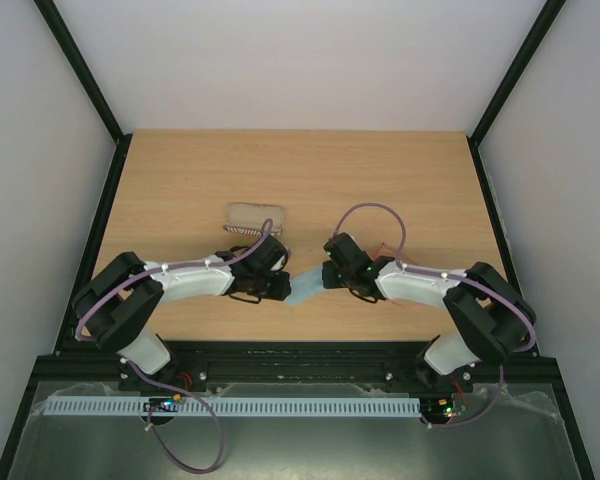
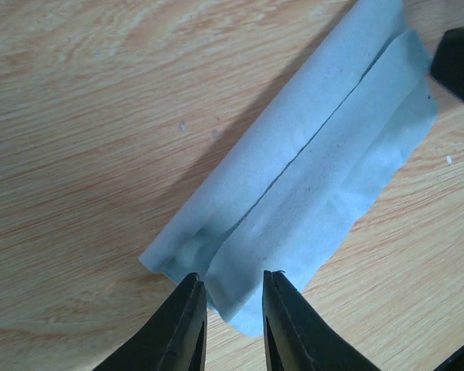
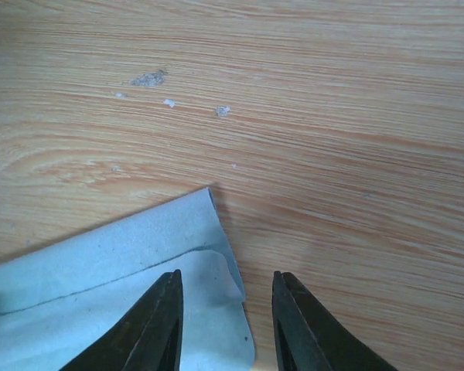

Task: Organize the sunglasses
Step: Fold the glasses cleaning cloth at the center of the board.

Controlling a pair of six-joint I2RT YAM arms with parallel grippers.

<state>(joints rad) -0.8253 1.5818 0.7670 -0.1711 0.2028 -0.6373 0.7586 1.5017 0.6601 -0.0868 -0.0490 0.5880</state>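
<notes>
Table [image 3: 332, 116]: was pale wood grain, smooth, matt.
Cloth [image 2: 317, 178]: was thin, soft light-blue fabric, matt, finely textured.

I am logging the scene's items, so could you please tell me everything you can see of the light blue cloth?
The light blue cloth is thin, soft-looking fabric, folded lengthwise into a narrow strip, with a flap edge running along the middle. It lies flat on the wooden table, between the left gripper and right gripper, whose parted fingers stand over its ends.
</notes>
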